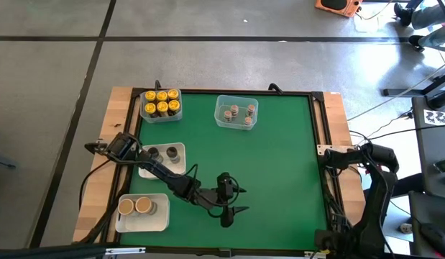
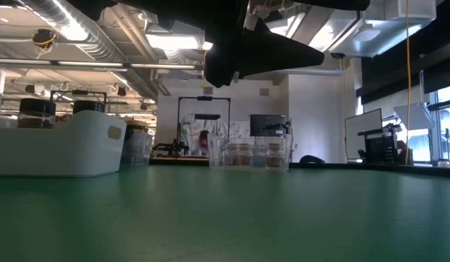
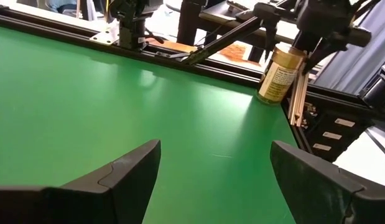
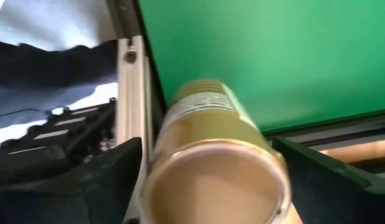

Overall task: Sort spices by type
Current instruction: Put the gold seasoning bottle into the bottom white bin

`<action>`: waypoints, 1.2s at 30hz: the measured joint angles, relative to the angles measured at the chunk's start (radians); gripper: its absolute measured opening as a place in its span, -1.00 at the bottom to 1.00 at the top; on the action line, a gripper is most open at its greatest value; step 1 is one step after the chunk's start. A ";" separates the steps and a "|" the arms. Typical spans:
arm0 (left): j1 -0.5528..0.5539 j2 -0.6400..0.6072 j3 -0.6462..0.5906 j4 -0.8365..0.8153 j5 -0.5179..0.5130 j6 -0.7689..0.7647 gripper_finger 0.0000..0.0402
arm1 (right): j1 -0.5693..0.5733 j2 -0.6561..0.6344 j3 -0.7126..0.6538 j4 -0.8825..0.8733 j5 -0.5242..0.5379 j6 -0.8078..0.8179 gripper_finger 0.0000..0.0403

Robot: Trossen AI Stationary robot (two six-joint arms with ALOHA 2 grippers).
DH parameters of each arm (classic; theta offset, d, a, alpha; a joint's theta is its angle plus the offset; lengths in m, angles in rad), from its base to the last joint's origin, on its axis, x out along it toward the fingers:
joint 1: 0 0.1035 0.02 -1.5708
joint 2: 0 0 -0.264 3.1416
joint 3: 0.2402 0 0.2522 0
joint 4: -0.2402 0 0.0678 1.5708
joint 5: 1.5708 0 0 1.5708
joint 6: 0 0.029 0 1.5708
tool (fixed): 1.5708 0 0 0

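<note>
Now tan-lidded jar (image 4: 211, 155) between right claw (image 4: 204, 180) fingers

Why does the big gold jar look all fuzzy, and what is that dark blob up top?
Right wrist view: the tan-lidded jar sits right against the lens, out of focus. Low view: the blob is the left gripper, backlit by ceiling lights. Left wrist view: a pale sheen on the green mat.

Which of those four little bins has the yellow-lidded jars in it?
The clear plastic tub at the far left corner of the green mat holds the six yellow-lidded jars. The other three bins hold tan, grey-pink or dark lids.
</note>
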 joint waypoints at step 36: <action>-0.023 -0.190 0.001 -0.457 -0.066 -0.061 0.50 | -0.515 0.032 0.060 -0.340 0.424 -1.061 0.39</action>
